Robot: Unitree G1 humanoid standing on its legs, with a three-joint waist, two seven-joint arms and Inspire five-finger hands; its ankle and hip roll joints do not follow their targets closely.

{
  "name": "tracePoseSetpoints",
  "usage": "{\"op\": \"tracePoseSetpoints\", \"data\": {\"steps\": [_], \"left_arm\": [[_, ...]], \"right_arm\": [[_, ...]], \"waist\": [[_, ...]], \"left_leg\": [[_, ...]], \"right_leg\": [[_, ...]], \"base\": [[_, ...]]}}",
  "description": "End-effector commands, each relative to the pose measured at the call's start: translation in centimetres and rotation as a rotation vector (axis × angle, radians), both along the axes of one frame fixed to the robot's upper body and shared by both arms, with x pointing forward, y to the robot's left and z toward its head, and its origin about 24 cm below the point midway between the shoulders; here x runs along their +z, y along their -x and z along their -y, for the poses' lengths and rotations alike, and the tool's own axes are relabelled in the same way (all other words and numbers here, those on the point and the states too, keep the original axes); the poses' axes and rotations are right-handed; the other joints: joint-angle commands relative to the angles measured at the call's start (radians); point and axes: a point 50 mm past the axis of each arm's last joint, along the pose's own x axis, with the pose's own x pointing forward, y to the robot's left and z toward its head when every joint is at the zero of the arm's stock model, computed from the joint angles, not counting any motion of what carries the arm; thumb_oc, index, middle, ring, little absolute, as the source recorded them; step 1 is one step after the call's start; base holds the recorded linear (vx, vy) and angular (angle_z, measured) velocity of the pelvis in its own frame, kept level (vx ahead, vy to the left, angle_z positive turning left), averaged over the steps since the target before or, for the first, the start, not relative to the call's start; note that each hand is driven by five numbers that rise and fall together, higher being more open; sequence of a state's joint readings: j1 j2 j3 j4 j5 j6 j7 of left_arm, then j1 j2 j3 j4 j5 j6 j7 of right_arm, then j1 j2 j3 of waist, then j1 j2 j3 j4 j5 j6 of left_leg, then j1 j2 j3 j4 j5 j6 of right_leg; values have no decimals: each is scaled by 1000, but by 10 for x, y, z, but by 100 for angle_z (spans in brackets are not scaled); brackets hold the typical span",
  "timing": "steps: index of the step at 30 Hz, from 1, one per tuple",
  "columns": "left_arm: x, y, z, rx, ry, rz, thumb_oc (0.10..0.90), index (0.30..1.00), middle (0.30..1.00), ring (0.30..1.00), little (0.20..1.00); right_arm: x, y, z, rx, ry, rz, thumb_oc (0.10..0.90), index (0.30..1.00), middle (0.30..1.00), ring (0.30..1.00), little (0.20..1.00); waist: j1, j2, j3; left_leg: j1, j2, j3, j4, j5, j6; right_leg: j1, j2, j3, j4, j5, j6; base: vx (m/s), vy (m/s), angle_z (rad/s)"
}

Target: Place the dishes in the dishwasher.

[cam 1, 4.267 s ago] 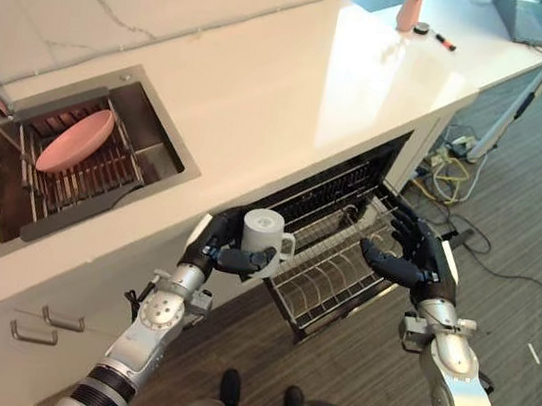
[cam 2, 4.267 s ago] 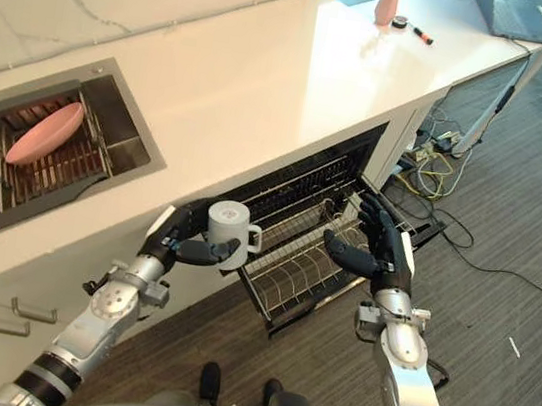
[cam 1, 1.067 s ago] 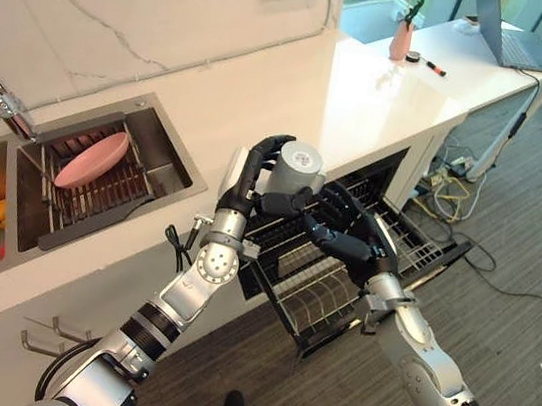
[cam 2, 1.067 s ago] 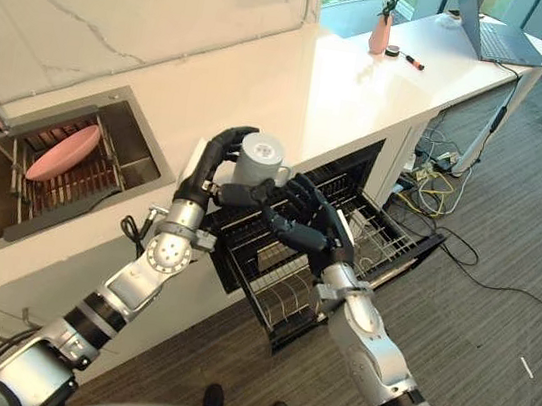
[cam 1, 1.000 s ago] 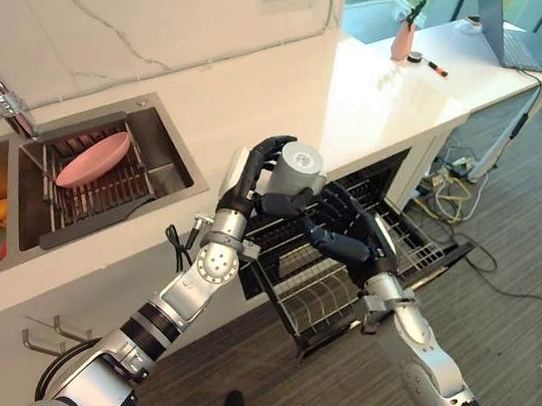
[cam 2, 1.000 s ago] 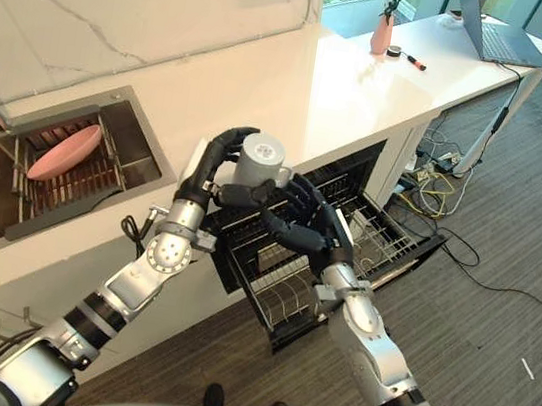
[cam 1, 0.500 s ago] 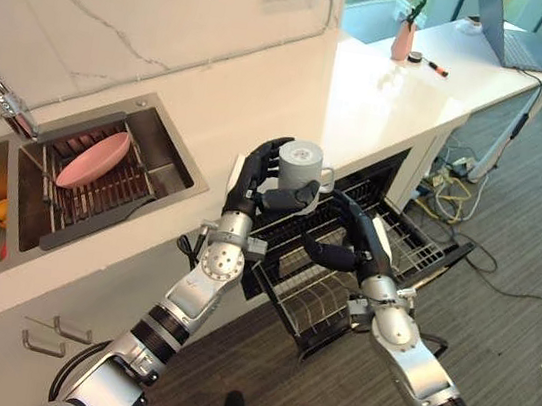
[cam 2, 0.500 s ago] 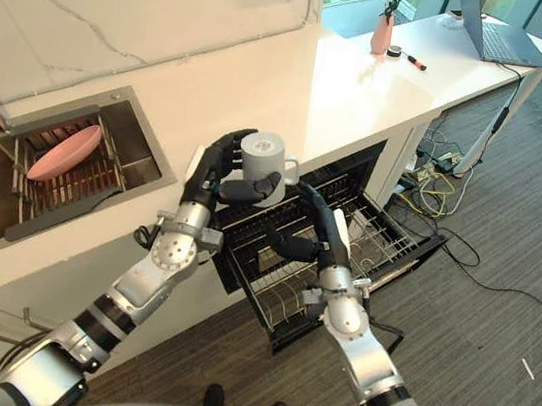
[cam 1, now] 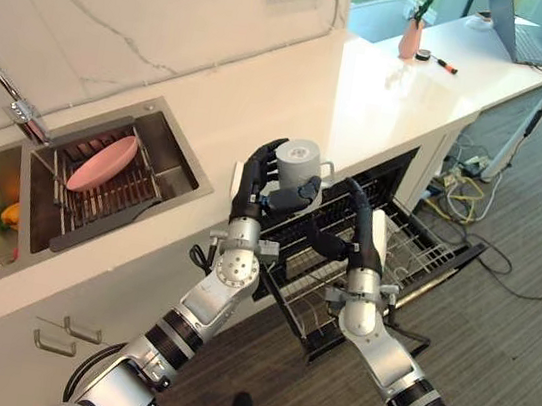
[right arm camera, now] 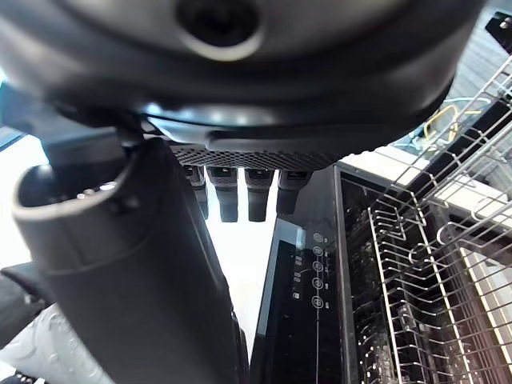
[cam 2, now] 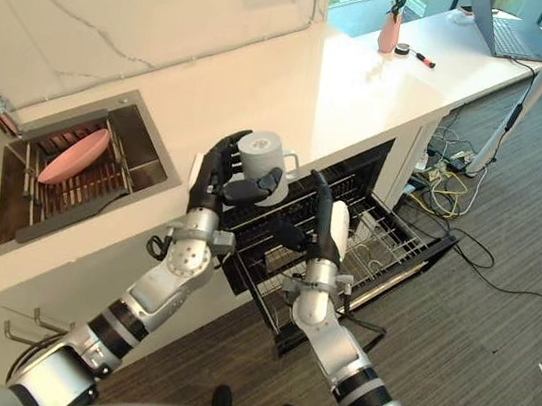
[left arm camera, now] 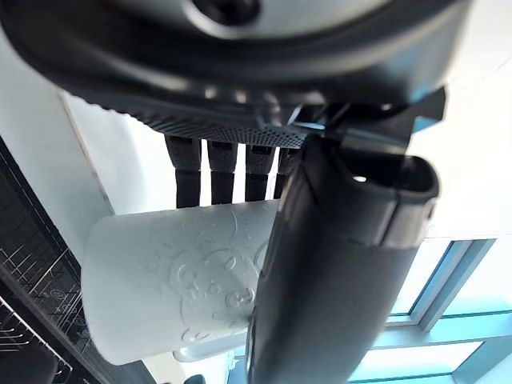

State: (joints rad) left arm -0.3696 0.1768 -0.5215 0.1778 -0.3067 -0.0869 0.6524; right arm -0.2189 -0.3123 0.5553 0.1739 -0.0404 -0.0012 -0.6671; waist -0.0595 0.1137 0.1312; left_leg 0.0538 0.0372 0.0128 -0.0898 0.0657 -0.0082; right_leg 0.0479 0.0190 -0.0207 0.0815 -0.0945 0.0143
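Left eye view: the left hand [cam 1: 259, 183] is curled round a white mug [cam 1: 298, 164], thumb across its side, holding it upside down above the front edge of the worktop [cam 1: 266, 91]. The right hand [cam 1: 353, 230] stands just beside it, fingers straight and raised, over the pulled-out dishwasher rack [cam 1: 385, 254]. A pink plate [cam 1: 102, 162] lies in the sink [cam 1: 173, 144].

Left wrist view: the fingers [left arm camera: 212, 172] and thumb wrap the embossed mug [left arm camera: 172, 284].

Right wrist view: the fingers [right arm camera: 238, 196] point straight, spread, holding nothing; the wire rack [right arm camera: 432, 264] lies beyond.
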Motion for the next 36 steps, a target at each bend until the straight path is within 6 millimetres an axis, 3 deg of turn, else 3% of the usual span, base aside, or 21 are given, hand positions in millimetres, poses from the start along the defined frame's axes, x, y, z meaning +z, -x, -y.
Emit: {"op": "tracePoseSetpoints", "data": {"steps": [1,9,21,36], "left_arm": [[64,-10,15,-93,116,293,400,300,300,300,300],[49,-9,21,-129,168,209,400,300,300,300,300],[44,-3,42,-241,238,145,400,300,300,300,300],[46,2,63,-331,252,122,400,300,300,300,300]], "right_arm": [[48,-13,-35,174,-48,225,800,900,900,900,900],[38,-14,-38,151,-25,198,800,900,900,900,900],[54,-17,-46,112,-101,281,800,900,900,900,900],[63,-11,-34,51,-134,354,800,900,900,900,900]], "waist": [[21,-85,-27],[27,-89,-27],[25,-81,-29],[2,-68,-24]], "left_leg": [[114,-14,22,2,-148,-8],[113,-17,16,2,-149,-8],[111,-18,11,2,-147,-8],[122,-21,41,11,-160,2]], "right_leg": [[58,-148,7,-169,98,156],[64,-149,1,-169,101,154],[66,-150,-5,-169,98,153],[48,-153,35,-164,109,160]], "base": [[0,0,0],[0,0,0],[0,0,0],[-5,9,-4]]}}
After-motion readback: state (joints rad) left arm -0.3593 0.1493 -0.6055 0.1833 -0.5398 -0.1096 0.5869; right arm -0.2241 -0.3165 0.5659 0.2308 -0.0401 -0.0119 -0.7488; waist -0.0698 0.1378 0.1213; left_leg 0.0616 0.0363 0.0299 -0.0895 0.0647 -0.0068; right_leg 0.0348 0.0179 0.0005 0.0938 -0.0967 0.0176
